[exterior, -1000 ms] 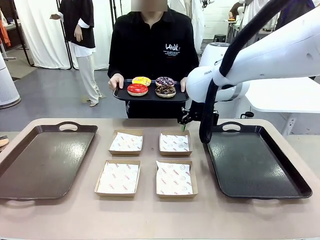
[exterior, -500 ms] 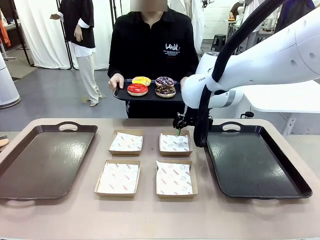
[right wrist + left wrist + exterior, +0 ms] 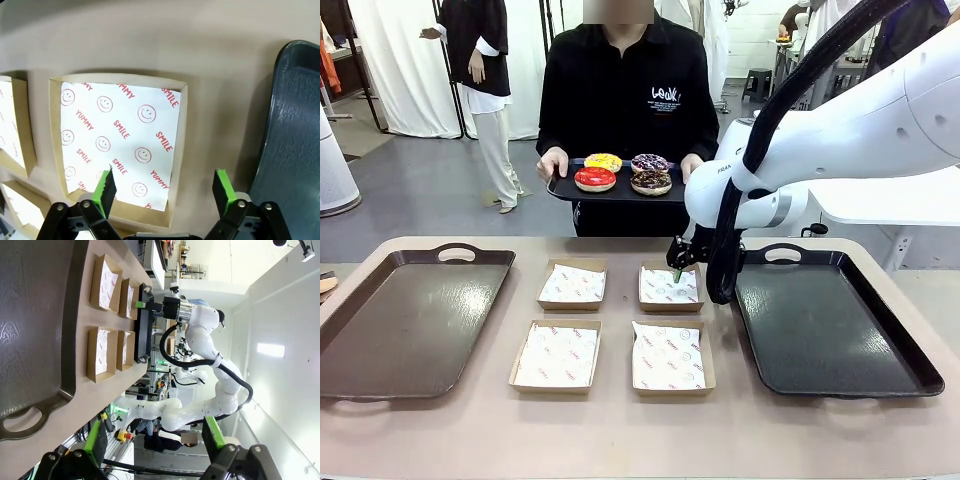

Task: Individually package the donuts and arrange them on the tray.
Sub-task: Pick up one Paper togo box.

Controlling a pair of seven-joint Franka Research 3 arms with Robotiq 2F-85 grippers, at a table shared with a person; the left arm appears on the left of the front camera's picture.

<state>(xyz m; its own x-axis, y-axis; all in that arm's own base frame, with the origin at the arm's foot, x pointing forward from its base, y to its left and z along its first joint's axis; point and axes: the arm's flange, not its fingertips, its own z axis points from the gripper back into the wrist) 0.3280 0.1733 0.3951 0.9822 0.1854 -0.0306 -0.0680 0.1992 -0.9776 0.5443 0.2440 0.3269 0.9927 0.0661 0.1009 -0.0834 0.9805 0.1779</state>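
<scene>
Four donuts ride on a small black tray (image 3: 620,195) that a person holds up, well beyond the far edge of the far-right box (image 3: 669,286): the yellow donut (image 3: 603,161), the red donut (image 3: 595,179), the sprinkled purple donut (image 3: 649,162) and the chocolate donut (image 3: 651,182). The right gripper (image 3: 677,270) hangs just above that box's right wall. Its jaws are spread and hold nothing: one green pad (image 3: 106,184) is over the printed paper lining (image 3: 120,135), the other over bare table between the box and the dark tray (image 3: 295,125). The left gripper (image 3: 154,435), well away from the box, stands wide apart and empty.
</scene>
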